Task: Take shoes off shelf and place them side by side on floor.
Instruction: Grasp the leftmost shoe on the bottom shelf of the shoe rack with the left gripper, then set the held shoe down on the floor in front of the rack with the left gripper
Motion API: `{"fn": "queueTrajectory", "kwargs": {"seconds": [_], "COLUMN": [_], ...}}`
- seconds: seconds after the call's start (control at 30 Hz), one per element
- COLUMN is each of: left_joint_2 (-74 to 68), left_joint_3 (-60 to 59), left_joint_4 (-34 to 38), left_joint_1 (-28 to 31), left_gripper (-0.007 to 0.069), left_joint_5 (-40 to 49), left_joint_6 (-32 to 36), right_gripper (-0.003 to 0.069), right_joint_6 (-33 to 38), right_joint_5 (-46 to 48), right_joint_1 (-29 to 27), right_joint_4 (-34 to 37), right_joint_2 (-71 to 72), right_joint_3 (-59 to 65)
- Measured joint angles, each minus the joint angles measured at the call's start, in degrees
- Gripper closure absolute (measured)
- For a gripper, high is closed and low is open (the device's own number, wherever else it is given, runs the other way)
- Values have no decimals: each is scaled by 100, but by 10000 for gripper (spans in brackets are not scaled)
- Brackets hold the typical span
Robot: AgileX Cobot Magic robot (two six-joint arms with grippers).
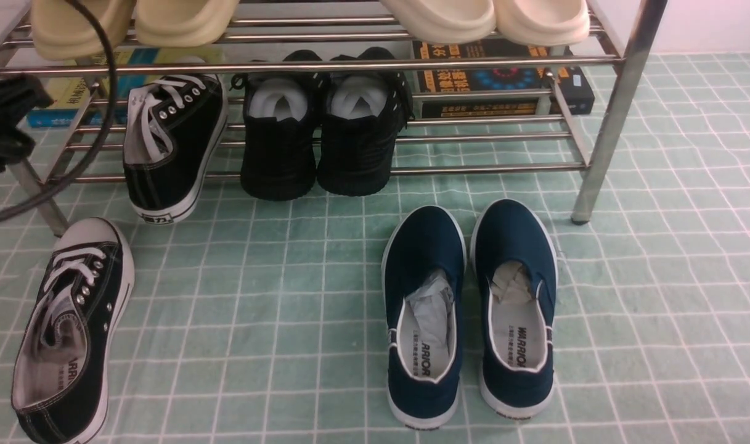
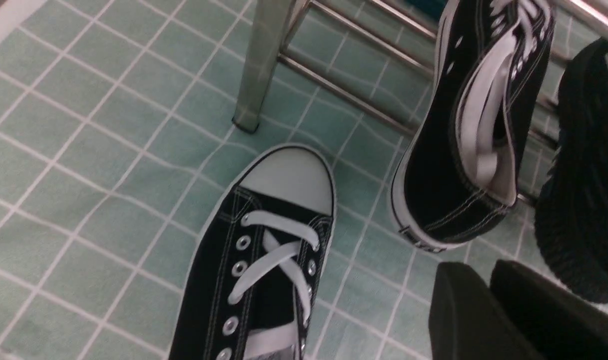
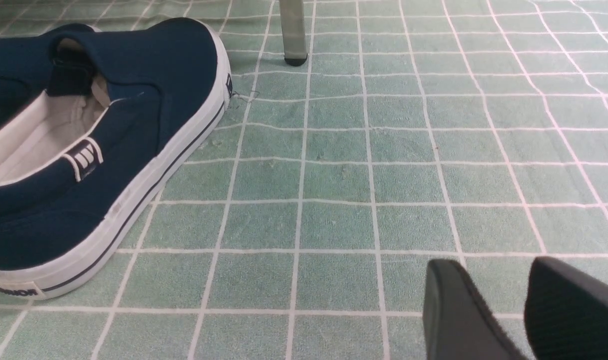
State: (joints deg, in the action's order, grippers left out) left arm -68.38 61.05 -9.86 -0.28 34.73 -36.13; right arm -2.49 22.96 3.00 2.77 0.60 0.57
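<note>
While one black canvas sneaker [image 1: 73, 333] lies on the green gridded floor [image 1: 276, 308] by a leg of the chrome shelf [image 1: 615, 111], its mate [image 1: 171, 142] leans tilted on the lowest bars. The left gripper [image 2: 488, 282] hangs near both, fingers together and empty; the right gripper [image 3: 503, 285], fingers slightly apart, hovers beside the navy slip-ons [image 1: 467, 308].

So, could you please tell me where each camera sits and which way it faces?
Front view: between the arms, facing forward at the shiny chrome tube shelf and pale green gridded floor; left arm at the left edge.
Left wrist view: on the left arm, looking down at the black canvas lace-up sneaker on the floor; left gripper shows.
Right wrist view: on the right arm, low over the floor by a navy slip-on shoe; right gripper shows.
Front and left wrist share the second sneaker on the shelf.
</note>
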Motion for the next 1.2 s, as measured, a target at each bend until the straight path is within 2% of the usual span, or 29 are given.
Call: {"fn": "queueTrajectory", "kwargs": {"seconds": [0.03, 0.1, 0.23, 0.43, 0.77, 0.9, 1.0, 1.1, 1.13, 1.2], "left_joint_2": [-296, -635, -1423, -2341, -3106, -3294, -3359, -3385, -3360, -3254], "left_joint_3": [194, 433, 801, 1054, 1075, 1075, 1080, 1086, 1099, 1102], "left_joint_4": [17, 92, 248, 308, 326, 326, 332, 384, 412, 412], "left_joint_1": [0, 0, 0, 0, 0, 0, 0, 0, -5, -10], "left_gripper": [385, 302, 191, 167, 232, 303, 360, 468, 524, 585], "left_joint_5": [-37, -116, -382, -939, -1716, -1819, -1832, -1806, -1722, -1401], "left_joint_6": [-79, -105, -110, -110, 131, 155, 155, 155, 173, 248], "right_gripper": [421, 421, 421, 421, 421, 421, 421, 421, 421, 421], "right_joint_6": [0, 0, 0, 0, 0, 0, 0, 0, 0, 0], "right_joint_5": [0, 0, 0, 0, 0, 0, 0, 0, 0, 0], "right_joint_1": [0, 0, 0, 0, 0, 0, 0, 0, 0, 0], "right_joint_4": [0, 0, 0, 0, 0, 0, 0, 0, 0, 0], "right_joint_2": [0, 0, 0, 0, 0, 0, 0, 0, 0, 0], "right_joint_3": [0, 0, 0, 0, 0, 0, 0, 0, 0, 0]}}
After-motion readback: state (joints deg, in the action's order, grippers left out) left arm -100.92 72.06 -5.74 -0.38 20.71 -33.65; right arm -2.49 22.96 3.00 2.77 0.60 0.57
